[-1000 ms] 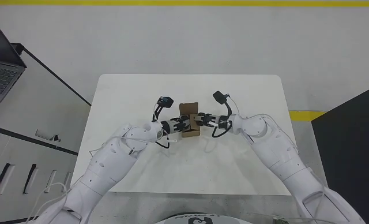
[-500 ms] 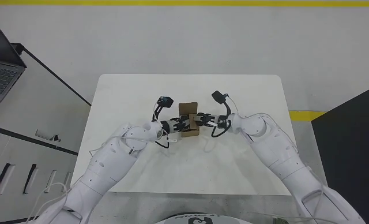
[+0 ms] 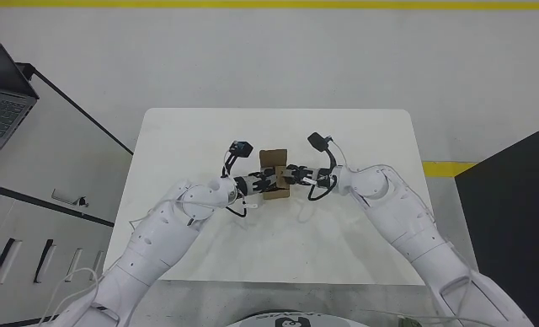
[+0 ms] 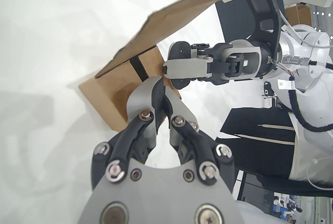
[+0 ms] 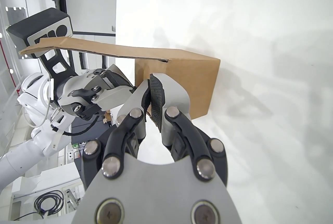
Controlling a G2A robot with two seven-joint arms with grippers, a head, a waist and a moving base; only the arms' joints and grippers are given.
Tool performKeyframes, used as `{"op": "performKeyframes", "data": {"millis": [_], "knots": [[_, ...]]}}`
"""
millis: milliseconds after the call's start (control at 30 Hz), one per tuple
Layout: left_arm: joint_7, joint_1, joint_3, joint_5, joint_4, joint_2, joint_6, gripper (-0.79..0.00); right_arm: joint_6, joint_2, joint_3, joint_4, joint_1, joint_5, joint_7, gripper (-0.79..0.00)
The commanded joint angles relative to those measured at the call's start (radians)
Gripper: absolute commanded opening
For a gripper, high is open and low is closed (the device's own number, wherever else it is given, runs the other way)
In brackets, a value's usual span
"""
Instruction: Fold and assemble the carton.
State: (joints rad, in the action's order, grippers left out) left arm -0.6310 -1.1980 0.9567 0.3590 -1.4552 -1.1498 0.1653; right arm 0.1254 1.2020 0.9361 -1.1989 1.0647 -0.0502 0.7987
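left gripper [image 4: 161, 91]: shut, pressing on carton [image 4: 102, 96] side flap
right gripper [image 5: 154, 87]: shut, pressing on opposite side flap
flap [image 5: 104, 49]: open, near both fingertips

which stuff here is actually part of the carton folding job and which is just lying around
Part of the job:
- carton, one flap raised
- left gripper, pressing on a carton side flap
- right gripper, pressing on the opposite side flap
- table under the carton

Just lying about:
- laptop on the side desk
- yellow floor line
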Motion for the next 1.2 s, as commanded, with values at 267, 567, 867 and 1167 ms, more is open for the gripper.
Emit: {"op": "performKeyframes", "data": {"millis": [267, 567, 867, 1167], "knots": [[0.015, -0.059, 0.073, -0.021, -0.056, 0.019, 0.116, -0.785, 0.065, -0.020, 0.096, -0.017, 0.039, 0.123, 0.055, -0.690], [-0.028, -0.144, 0.142, -0.007, -0.156, 0.045, 0.180, 0.000, 0.103, -0.050, 0.229, -0.019, 0.093, 0.271, 0.118, 0.000], [-0.055, -0.179, 0.143, -0.023, -0.162, 0.051, 0.195, 0.000, 0.132, -0.027, 0.181, 0.045, -0.001, 0.316, 0.099, 0.000], [-0.059, -0.191, 0.128, -0.043, -0.167, 0.052, 0.204, 0.000, 0.189, 0.037, 0.046, 0.245, -0.187, 0.384, 0.126, 0.000]]}}
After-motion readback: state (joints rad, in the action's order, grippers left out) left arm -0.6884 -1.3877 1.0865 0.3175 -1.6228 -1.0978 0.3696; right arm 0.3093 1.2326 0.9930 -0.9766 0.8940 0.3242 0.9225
